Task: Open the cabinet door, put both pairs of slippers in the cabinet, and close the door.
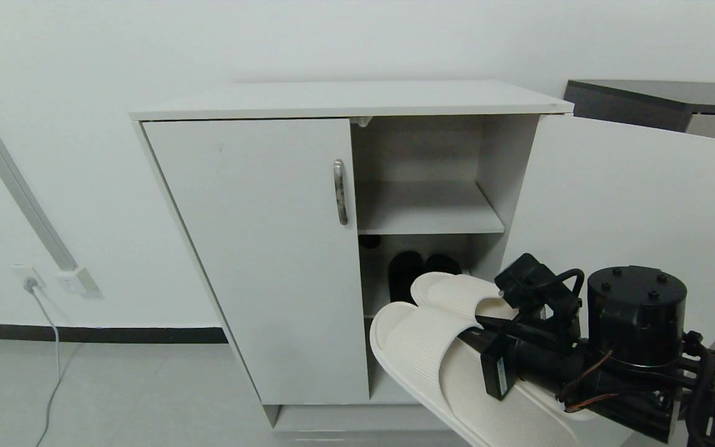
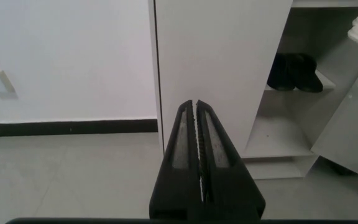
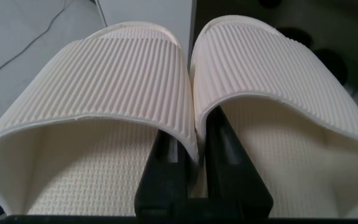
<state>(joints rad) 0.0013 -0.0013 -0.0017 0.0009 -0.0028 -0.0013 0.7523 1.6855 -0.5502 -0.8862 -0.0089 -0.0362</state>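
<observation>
A: Step in hand?
B: Looks like placing the second pair. Cabinet's right door swung wide, black slippers inside on the middle shelf, white slippers held in the air just before the opening, toes toward it.
A: Left to right, quick.
B: Far left, wall outlet with cable trailing onto the floor, well apart from everything. Then left gripper: fingers pressed together, nothing between them, low before the closed left door. Metal handle at that door's inner edge. Then the open half of the cabinet, upper shelf above the black pair. Then right gripper: clamped on the two inner walls of the white pair, side by side.
A: Next move?
B: Probably forward and down into the opening, level, then release. Likely better slot: bottom compartment, with the black pair taking most of the middle shelf.
A: Edges to watch?
B: Closed door's edge and handle on the left, open door's face close on the right, shelf lip above. Narrow gap for a double-wide load; risk of clipping a toe. Plenty of floor room for backing out; door closing not yet done.
</observation>
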